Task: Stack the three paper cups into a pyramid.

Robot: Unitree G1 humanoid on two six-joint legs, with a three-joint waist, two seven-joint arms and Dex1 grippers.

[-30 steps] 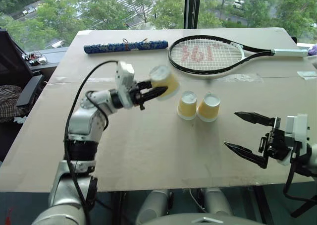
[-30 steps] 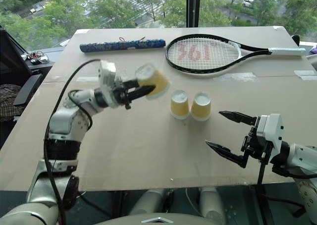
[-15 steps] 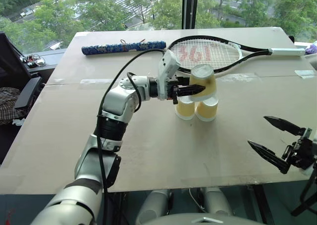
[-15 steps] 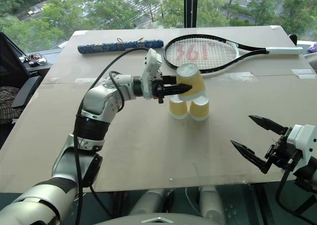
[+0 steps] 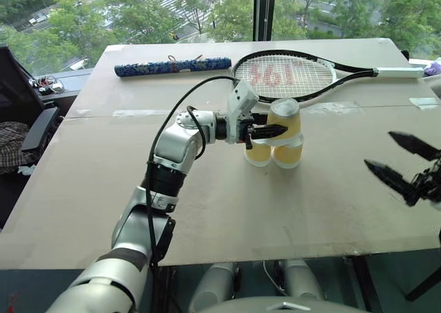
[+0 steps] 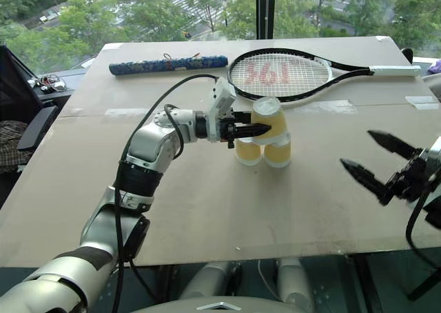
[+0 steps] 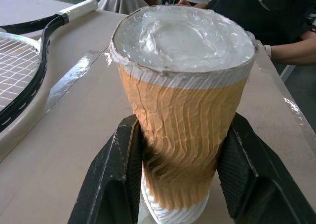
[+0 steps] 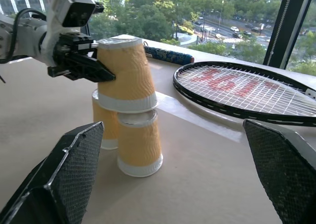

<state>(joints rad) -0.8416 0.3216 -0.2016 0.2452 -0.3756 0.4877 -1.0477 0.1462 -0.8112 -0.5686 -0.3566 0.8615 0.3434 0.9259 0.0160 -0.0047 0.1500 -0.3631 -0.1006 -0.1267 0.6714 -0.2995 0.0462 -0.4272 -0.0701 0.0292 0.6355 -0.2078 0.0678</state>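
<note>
On tabletop mid | left gripper clamped on top cup, seated over two base cups | right gripper apart, idle | risk: off-centre release or finger drag topples pyramid

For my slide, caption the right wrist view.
Left gripper sets the top paper cup on two base cups beside a tennis racket.

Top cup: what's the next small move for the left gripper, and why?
Probably open the left gripper and back away. The top cup is upside down and appears to rest across the two lower cups, with the fingers clamped on its sides. The right gripper hangs open, well apart.
</note>
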